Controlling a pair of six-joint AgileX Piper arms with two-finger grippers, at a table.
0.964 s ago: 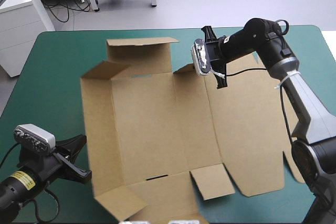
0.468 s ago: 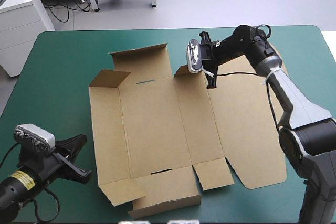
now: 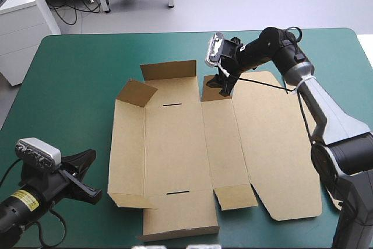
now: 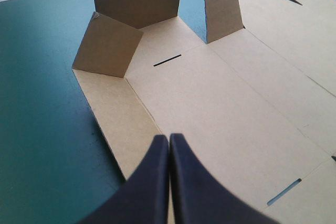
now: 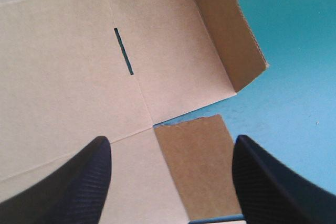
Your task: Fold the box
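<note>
Box's far end swings right, away from left edge, and box turns square to table's edges. Its far wall (image 3: 169, 69) folds down flatter than earlier. Far-left corner flap (image 3: 137, 93) rises higher. Small far flap (image 3: 211, 88), earlier low, stands up. Near-left corner flap (image 3: 134, 200), earlier spread wide, lifts and shows narrower. Reaching right gripper (image 3: 224, 86) shifts left along box's far edge and turns downward, open fingers either side of small far flap.
</note>
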